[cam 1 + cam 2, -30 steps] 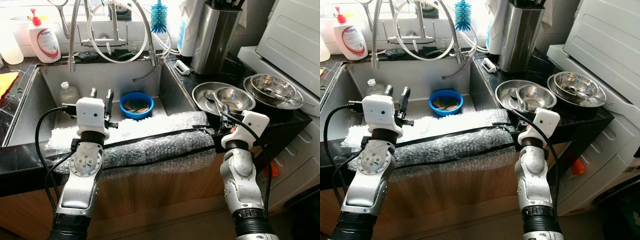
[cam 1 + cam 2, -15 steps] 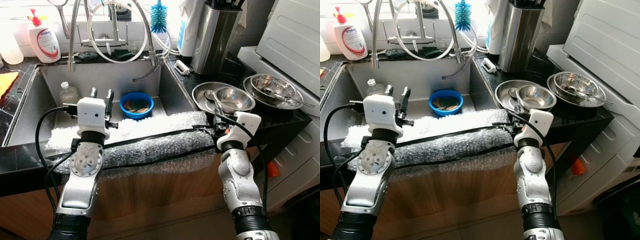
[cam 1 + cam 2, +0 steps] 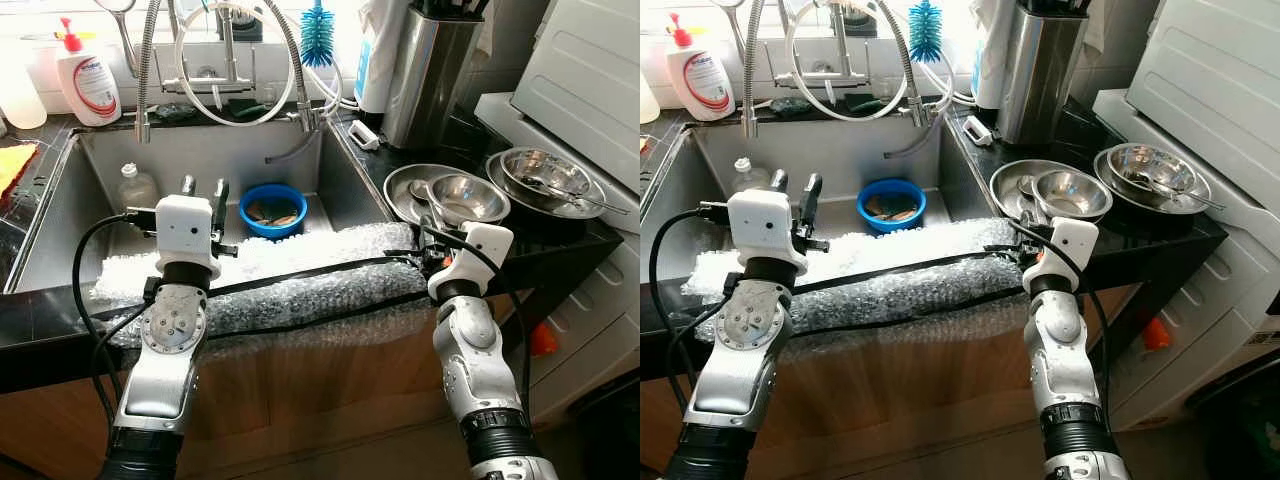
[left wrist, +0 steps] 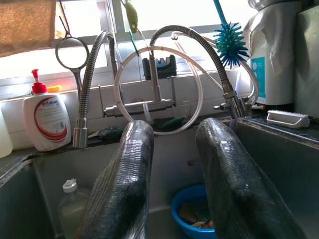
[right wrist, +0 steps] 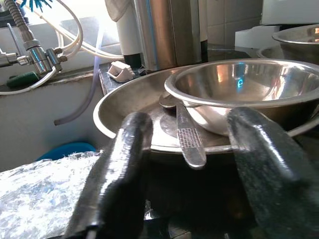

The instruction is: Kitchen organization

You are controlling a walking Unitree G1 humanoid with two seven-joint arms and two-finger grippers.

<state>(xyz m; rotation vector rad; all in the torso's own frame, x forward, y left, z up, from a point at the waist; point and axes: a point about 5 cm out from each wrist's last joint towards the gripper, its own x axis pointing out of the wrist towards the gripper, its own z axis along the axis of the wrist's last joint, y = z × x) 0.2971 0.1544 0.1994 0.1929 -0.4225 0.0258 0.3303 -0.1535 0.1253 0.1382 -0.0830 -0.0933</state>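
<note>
Right pincer, fingers spread wide and gripping nothing, is facing a spoon lying straight ahead in the tray beside a bowl; spoon looks light, stiff and slippery, so I am judging the handle end the best hold.

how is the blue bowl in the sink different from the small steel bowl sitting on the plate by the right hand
The blue bowl is plastic-looking and blue; the small steel bowl is shiny bare metal. The blue bowl sits down on the sink floor, behind the bubble wrap; the steel bowl rests on a steel plate on the counter, beside a spoon. The blue bowl holds some brownish scraps; the steel bowl looks empty. Both are round and upright.
</note>
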